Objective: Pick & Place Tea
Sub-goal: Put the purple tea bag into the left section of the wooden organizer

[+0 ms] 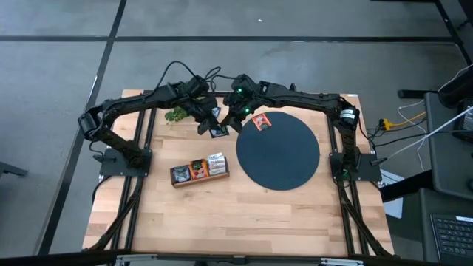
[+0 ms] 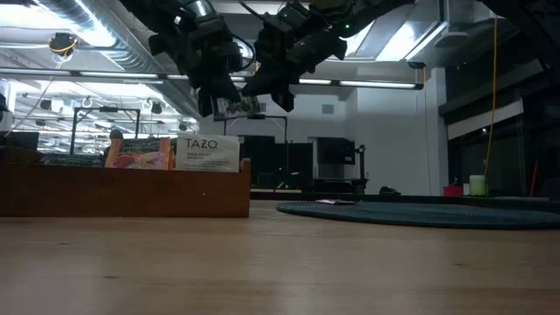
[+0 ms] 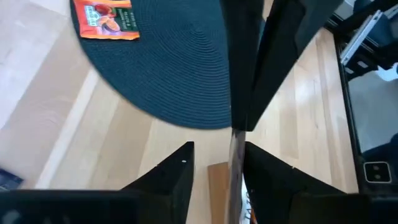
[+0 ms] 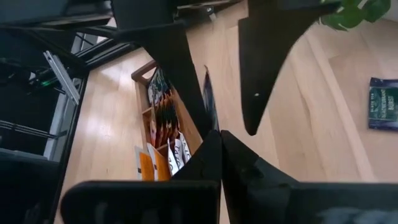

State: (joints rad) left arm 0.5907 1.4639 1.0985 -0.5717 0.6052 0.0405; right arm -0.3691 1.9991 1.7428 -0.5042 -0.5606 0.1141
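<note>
High view: both arms meet upper centre, above the table (image 1: pixel 222 214). Right end effector (image 4: pixel 214 134) pinches a sachet (image 4: pixel 209 99) edge-on; left end effector (image 3: pixel 214 158), fingers spread, straddles it. I'd say handover w/ left arm taking.

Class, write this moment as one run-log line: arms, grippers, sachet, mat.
left gripper: open around sachet edge | right gripper: shut on dark sachet, midair handover | orange sachet: on dark mat | wooden tray: holds sachets
</note>
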